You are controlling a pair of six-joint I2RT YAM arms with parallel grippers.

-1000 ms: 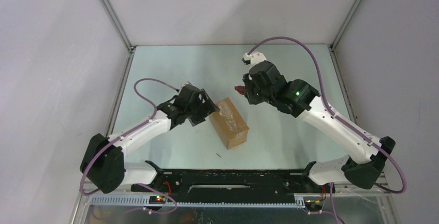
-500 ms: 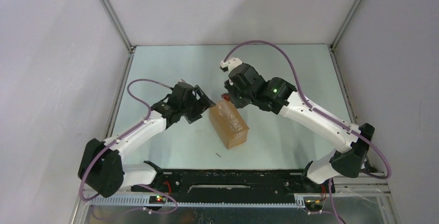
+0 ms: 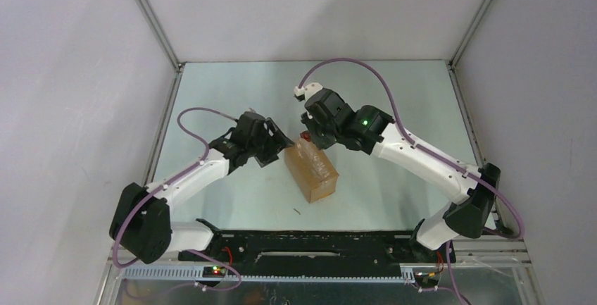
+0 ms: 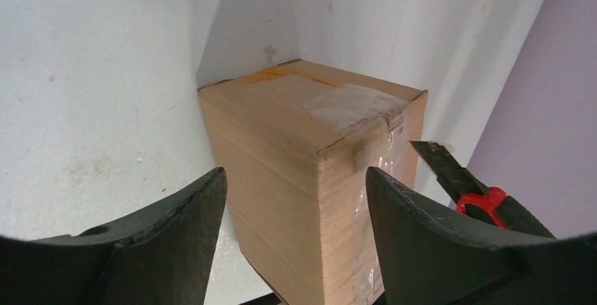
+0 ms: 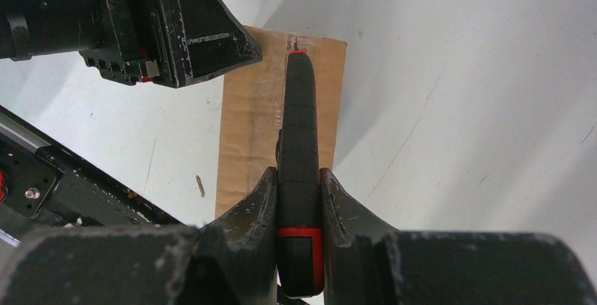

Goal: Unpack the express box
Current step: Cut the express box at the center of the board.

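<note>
the express box (image 3: pixel 312 171) lies near the middle of the table (image 3: pixel 232 94), set diagonally, its flaps closed under clear tape. the left gripper (image 4: pixel 292 185) faces the box's far end with its jaws spread wide; a box corner stands just ahead between them and is not pinched. the right gripper (image 5: pixel 298 178) is clamped tight on a red-and-black utility knife (image 5: pixel 299 122), which points along the taped top. the blade tip sits at the far end edge of the box, and i cannot tell if it touches. both grippers crowd that same end, close together. a small dark scrap (image 3: pixel 298 211) lies on the table by the box's near end.
</note>
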